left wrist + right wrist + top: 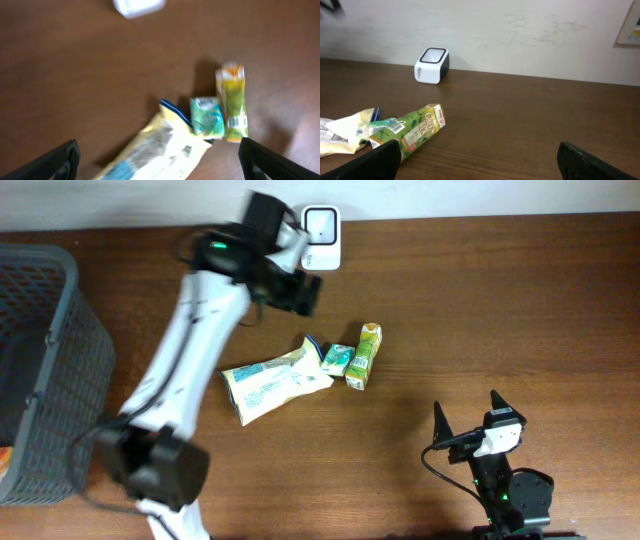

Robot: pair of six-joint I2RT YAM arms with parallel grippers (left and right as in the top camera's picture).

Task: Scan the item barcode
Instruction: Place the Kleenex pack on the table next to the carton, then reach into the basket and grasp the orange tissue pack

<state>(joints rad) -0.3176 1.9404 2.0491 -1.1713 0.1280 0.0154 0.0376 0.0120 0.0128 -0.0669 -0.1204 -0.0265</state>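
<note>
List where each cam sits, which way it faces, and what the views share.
Overhead: fixed above the table, looking straight down; left arm and right arm both show.
Left wrist: on the left arm, looking down at juice carton, green packet and snack bag; open left tool frames the bottom.
Right wrist: low near the tabletop, facing across to the scanner and wall; open right tool frames the bottom.
Shared: carton, packet and bag appear in all three.
</note>
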